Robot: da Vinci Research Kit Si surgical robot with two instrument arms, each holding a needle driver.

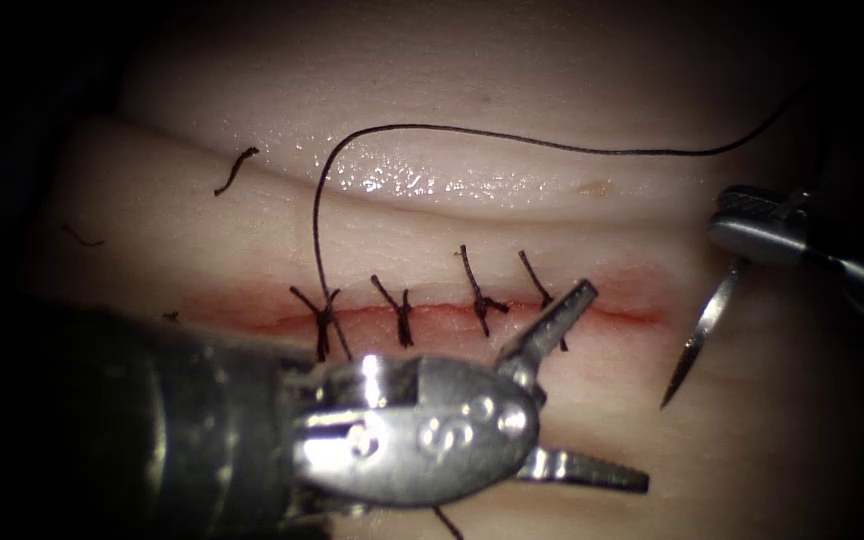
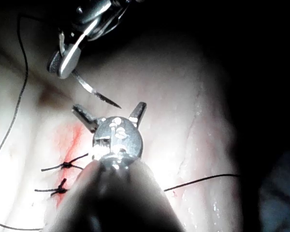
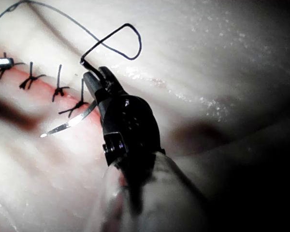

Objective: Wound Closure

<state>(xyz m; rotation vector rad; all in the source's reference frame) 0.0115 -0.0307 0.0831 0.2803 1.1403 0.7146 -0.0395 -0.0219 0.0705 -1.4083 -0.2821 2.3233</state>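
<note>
Tissue (image 1: 512,130) lies under both tools, its cut (image 1: 632,316) running left to right with four tied stitches (image 1: 399,312) across it and red fluid (image 1: 252,318) along the line. Needle (image 1: 700,335) hangs free of the tissue just past the cut's right end, held near its rear end by the right tool (image 1: 742,232), whose jaws are clamped on it; the point aims down below those jaws. How much of the needle's curve lies behind the jaws is hard to make out. Thread (image 1: 512,135) runs from the right tool in a long arc over the tissue down to the leftmost stitch, and its far right stretch fades into shadow. In the right wrist view the thread (image 3: 121,41) makes a small loop just ahead of the jaws. The left tool (image 1: 572,385) lies low across the near side of the cut, jaws spread wide and holding nothing, the upper jaw tip over the fourth stitch. Its shaft is cut off at the frame edge. A short cut end of thread (image 1: 235,170) lies well beyond that tool, on the far fold.
</note>
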